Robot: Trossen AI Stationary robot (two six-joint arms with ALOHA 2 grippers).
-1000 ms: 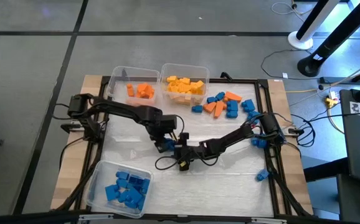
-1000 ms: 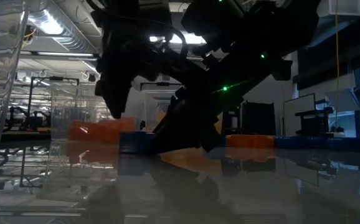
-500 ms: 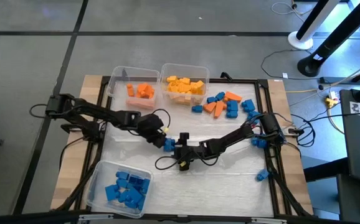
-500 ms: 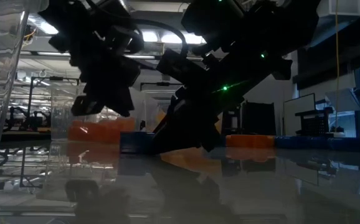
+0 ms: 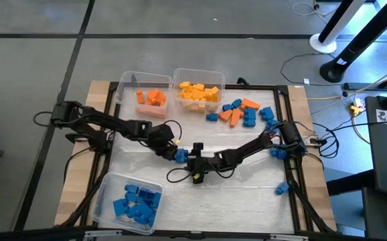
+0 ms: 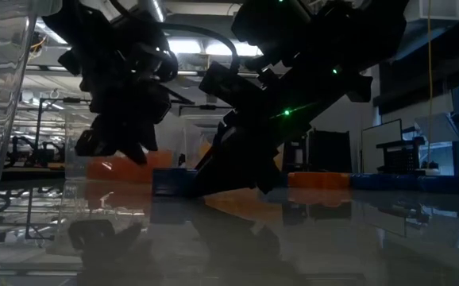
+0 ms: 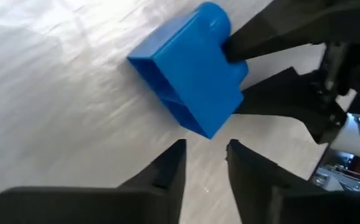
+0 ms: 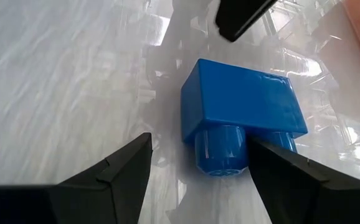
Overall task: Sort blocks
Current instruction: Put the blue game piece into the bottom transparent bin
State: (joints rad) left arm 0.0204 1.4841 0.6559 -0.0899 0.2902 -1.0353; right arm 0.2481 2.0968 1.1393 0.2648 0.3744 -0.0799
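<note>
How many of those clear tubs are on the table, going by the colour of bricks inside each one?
Orange-brick tub: 1
Yellow-brick tub: 1
Blue-brick tub: 1
Total: 3 tubs

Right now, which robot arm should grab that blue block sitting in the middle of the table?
Probably the left. The blue block lies right in front of the left gripper, which is nearly closed and empty. The right gripper is open at the block's studs, but the blue bin is on the left arm's side.
</note>
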